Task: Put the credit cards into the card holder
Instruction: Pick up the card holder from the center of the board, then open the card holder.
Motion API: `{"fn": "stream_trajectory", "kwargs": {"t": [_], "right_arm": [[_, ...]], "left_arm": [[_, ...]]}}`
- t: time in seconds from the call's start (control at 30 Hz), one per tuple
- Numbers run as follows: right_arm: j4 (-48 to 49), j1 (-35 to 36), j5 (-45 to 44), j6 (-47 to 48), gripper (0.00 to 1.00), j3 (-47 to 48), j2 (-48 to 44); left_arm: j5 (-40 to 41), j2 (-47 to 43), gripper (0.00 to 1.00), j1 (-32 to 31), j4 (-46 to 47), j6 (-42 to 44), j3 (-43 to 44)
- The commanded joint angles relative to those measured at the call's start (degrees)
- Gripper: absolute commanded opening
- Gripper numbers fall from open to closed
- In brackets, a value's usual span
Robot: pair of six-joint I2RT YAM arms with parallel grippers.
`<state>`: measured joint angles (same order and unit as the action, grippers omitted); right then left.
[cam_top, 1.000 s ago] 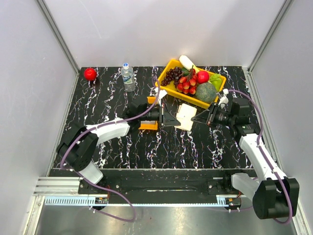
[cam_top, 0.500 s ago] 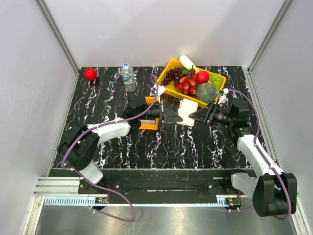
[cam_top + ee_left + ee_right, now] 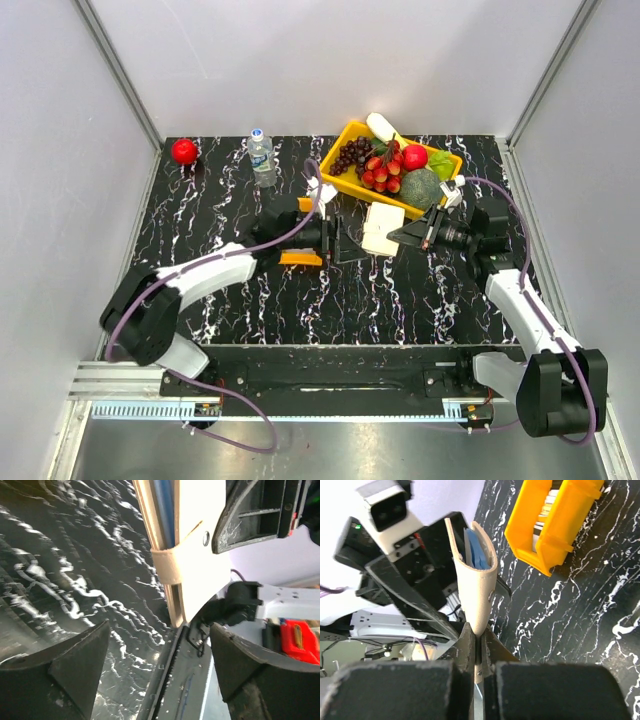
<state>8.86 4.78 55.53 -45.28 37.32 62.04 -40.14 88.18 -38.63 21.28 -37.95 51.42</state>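
the right claw (image 3: pixel 477 636) is clenched on one side of the tan card holder (image 3: pixel 472 580). it holds the holder flat between the two arms, long axis running front to back, with a blue card (image 3: pixel 476 555) already tucked inside. the left claw is released, jaws wide, just short of the holder. more cards (image 3: pixel 546 511) sit in the small orange tray (image 3: pixel 560 535) on the surface, nearer the left arm, so the next fetch is probably that arm's.

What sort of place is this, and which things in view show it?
Probably a robotics lab cell: a left arm and right arm bolted at a marbled table, plain white walls, a yellow bin of fruit.
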Motion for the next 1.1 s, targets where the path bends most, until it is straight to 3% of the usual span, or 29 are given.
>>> {"fn": "stream_trajectory", "kwargs": {"t": [0.0,0.2,0.57,0.73,1.07], "right_arm": [[-12.18,0.32,-0.34,12.04,0.0,4.86,1.15],[-18.86,5.76,1.34,17.58,0.0,8.2,6.5],[-25.73,8.58,4.5,24.44,0.0,13.65,10.91],[-26.44,8.85,4.33,25.41,0.0,13.92,11.61],[-28.11,10.6,4.59,26.99,0.0,14.62,12.49]], "left_arm": [[11.91,-11.17,0.89,1.1,-17.57,15.44,1.41],[13.87,-16.73,0.99,2.33,-27.42,23.44,4.29],[-1.77,-10.31,0.88,1.02,-33.94,29.69,12.83],[-3.98,-7.5,0.86,-1.18,-36.57,31.1,14.94],[-0.82,-5.74,0.86,-2.24,-34.99,30.66,16.43]]}}
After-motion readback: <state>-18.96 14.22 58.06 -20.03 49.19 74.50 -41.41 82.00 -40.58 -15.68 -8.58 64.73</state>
